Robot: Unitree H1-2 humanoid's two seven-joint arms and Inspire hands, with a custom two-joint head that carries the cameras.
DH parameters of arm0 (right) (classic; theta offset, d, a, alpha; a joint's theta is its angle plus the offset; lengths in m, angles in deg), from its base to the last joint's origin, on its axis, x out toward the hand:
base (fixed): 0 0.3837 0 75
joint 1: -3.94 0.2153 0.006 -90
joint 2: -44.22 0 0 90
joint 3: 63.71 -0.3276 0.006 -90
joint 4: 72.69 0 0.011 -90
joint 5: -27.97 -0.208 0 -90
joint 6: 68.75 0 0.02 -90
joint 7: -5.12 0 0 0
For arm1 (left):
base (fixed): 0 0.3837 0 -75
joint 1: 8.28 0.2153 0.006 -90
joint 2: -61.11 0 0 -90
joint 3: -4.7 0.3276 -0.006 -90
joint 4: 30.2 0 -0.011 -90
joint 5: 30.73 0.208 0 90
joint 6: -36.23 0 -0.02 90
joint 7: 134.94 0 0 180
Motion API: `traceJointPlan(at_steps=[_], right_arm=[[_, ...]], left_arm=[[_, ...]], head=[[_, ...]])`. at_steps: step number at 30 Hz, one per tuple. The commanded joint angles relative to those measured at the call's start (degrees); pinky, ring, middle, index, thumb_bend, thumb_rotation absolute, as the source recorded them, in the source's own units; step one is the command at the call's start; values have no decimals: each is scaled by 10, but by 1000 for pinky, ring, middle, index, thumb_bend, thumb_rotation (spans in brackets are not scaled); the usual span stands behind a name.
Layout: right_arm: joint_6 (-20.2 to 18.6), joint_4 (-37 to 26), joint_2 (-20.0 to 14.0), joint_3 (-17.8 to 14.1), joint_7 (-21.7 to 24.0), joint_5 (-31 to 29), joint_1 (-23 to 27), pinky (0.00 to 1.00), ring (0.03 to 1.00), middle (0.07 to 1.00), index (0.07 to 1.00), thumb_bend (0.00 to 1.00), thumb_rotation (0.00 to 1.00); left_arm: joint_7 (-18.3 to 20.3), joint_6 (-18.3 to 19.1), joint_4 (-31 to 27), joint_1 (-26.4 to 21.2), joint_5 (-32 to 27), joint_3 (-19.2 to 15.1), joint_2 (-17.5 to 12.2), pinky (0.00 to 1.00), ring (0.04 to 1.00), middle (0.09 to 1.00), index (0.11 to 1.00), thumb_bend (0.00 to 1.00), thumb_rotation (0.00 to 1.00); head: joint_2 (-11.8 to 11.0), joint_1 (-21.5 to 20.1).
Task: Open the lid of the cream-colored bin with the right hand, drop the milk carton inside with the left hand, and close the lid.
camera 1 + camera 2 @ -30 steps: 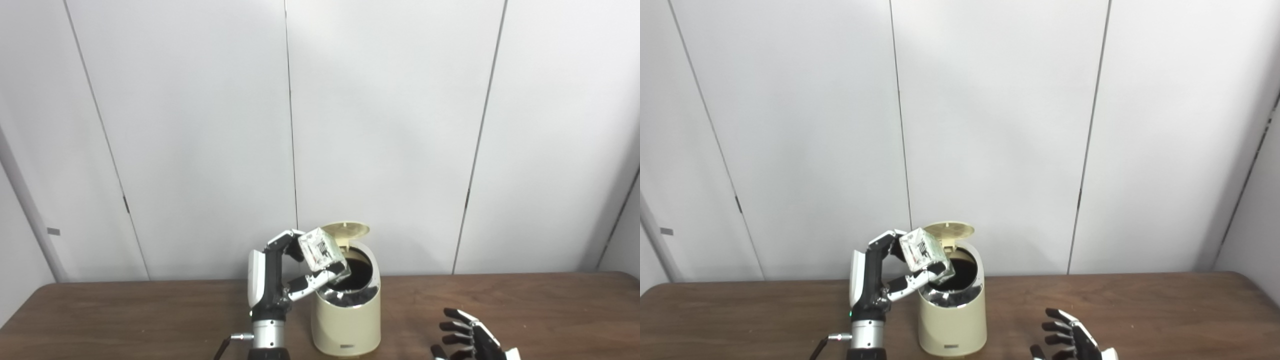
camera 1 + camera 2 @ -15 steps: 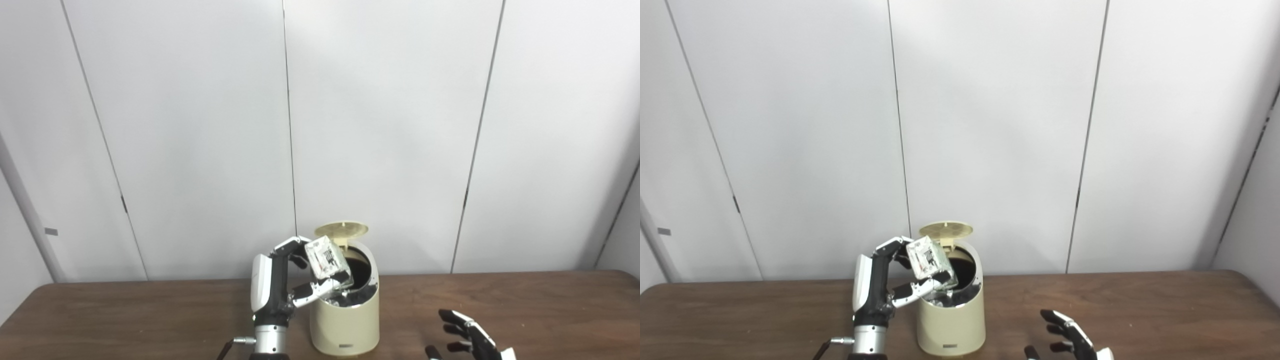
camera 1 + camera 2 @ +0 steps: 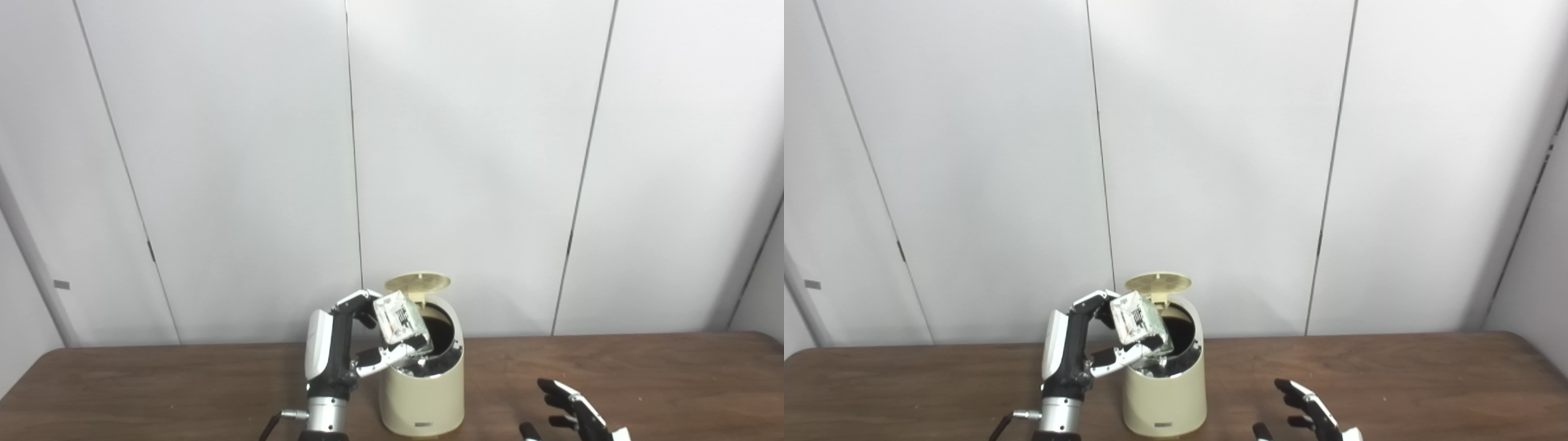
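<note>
white milk carton (image 3: 401,317) tilts, lower end toward open bin (image 3: 421,398).

You see a desk (image 3: 153,386) of dark brown wood grain with a dull sheen. The cream-colored bin (image 3: 422,392) looks like smooth matt plastic, its lid (image 3: 418,283) the same. The milk carton (image 3: 401,316) appears printed, slightly glossy card. Your left hand (image 3: 343,349) shows glossy white and black plastic shells above a bright metal wrist.
</note>
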Motion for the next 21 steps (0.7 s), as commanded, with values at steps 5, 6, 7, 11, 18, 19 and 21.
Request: traceJointPlan(at_steps=[5, 6, 7, 11, 18, 19, 21], right_arm=[[24, 23, 13, 9, -13, 9, -35, 667, 766, 784, 744, 215, 270], [25, 24, 14, 10, -14, 9, -35, 672, 769, 785, 744, 212, 245], [25, 24, 14, 10, -14, 9, -35, 673, 770, 784, 744, 211, 227], [20, 23, 13, 11, -13, 12, -36, 684, 778, 791, 750, 210, 238], [25, 25, 13, 11, -15, 11, -36, 689, 779, 789, 754, 214, 267], [26, 25, 13, 11, -14, 10, -37, 691, 780, 791, 755, 215, 266], [25, 24, 12, 11, -13, 10, -37, 692, 781, 792, 756, 215, 265]], left_arm=[[25, -1, -11, -10, -3, -7, -4, 512, 549, 559, 559, 948, 210], [28, -1, -11, -9, -5, -8, -4, 543, 570, 575, 579, 980, 237], [30, -1, -11, -9, -6, -10, -4, 559, 580, 583, 589, 991, 246], [26, -1, -10, -10, -5, -10, -3, 573, 591, 601, 609, 1000, 264], [36, -1, -10, -9, -9, -12, -3, 582, 600, 618, 628, 1000, 289], [40, -1, -10, -9, -11, -13, -3, 589, 605, 624, 634, 1000, 308], [44, -1, -12, -7, -13, -14, -3, 596, 611, 630, 642, 1000, 335]], head=[[0, 0], [-1, 0], [-1, 0], [-1, -1], [0, 0], [0, 0], [0, 0]])
